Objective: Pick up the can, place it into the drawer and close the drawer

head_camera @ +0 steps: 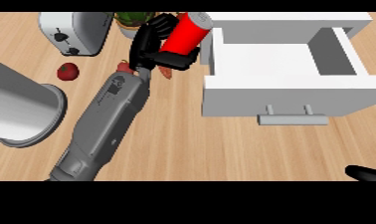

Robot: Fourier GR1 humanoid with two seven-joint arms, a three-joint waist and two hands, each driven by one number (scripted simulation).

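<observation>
A red can (185, 34) with a grey top is tilted, its top pointing to the upper right, just left of the open white drawer (279, 91). My left hand (149, 44) is shut on the can, fingers behind it and the thumb across its lower end. The can's top reaches the drawer's left wall; the can appears lifted off the counter. The drawer's inside (264, 58) holds nothing, and its grey handle (292, 117) faces me. Only a black tip of my right hand (360, 172) shows at the lower right corner.
A silver toaster (73, 33) stands at the back left, a potted plant (132, 19) beside it. A small red fruit (68, 71) lies on the wooden counter. A large grey pot (26, 106) sits at the left edge. A reddish item (167, 72) lies under my hand.
</observation>
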